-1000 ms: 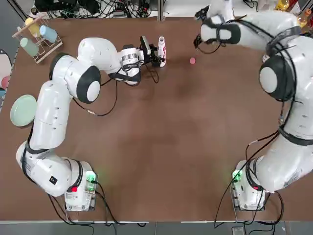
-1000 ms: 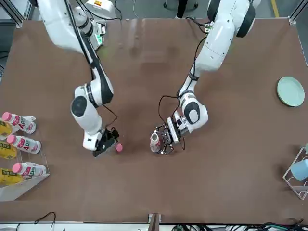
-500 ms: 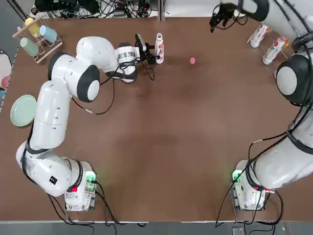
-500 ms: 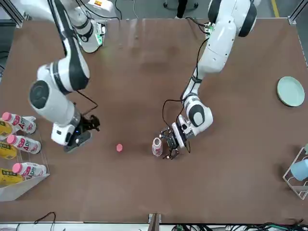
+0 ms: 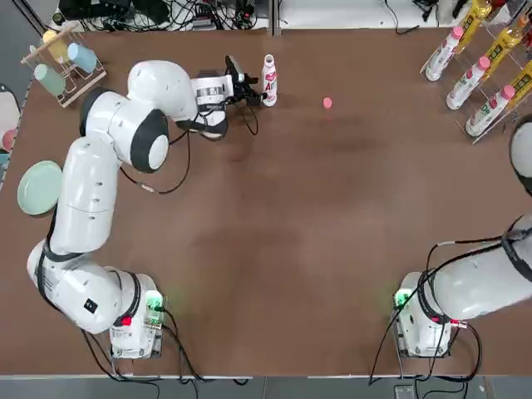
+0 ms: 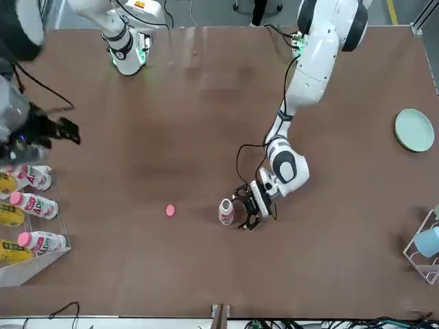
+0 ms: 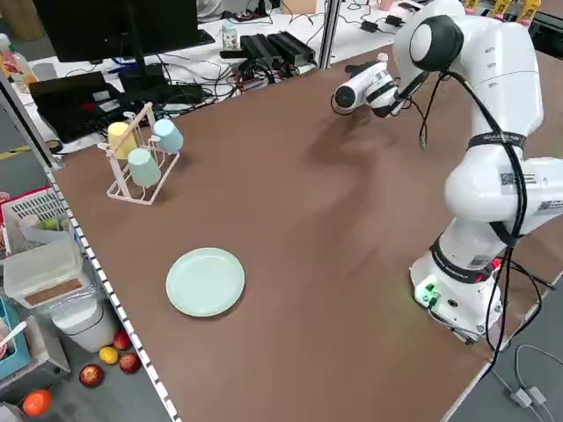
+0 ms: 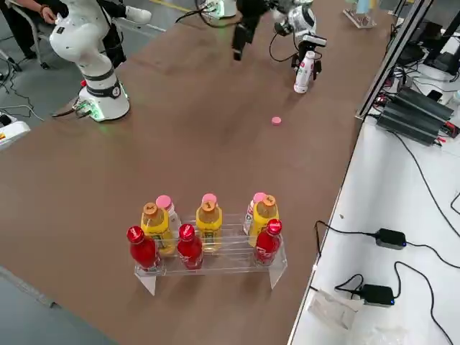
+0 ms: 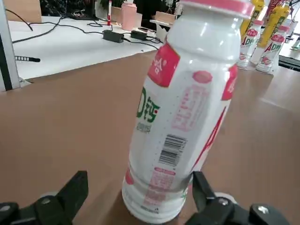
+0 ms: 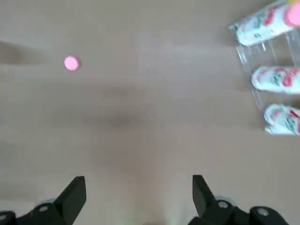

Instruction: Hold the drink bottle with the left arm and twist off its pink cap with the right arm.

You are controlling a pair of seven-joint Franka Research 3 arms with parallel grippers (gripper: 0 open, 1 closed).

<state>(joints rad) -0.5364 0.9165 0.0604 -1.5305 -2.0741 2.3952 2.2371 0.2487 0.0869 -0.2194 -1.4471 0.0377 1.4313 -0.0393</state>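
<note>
Since a second ago, a long retreat by the right gripper [image 10: 138,190]: away from the pink cap [image 5: 327,103] and out toward the rack of bottles [image 5: 478,75] at the robot's right edge of the table [image 5: 274,249]. Also a small slide of the left gripper [image 6: 241,211] back from the drink bottle [image 5: 269,81], which has shifted a little toward the far edge.

Now standing upright near the far edge, with a pink ring still around its neck. Lying flat on the wood to the robot's right of it and well apart, the cap.

Judged from that: twisting-off already done, and the step in hand a release and withdrawal.

Left fingers [image 9: 75,190] spread wide to either side of the bottle's base and gripping nothing. A clear gap at one finger. At the other, just beside the label; cannot tell whether touching.

Right fingers [image 10: 75,192] likewise fully apart and empty, over bare tabletop, with the cap far off in the wrist view.

Next, probably: draw the left gripper straight back along the table, keeping both fingers off the bottle. Being slim and light, likely to tip at a slight knock from the nearer finger. No further work apparent for the right arm beyond parking clear of the rack.
</note>
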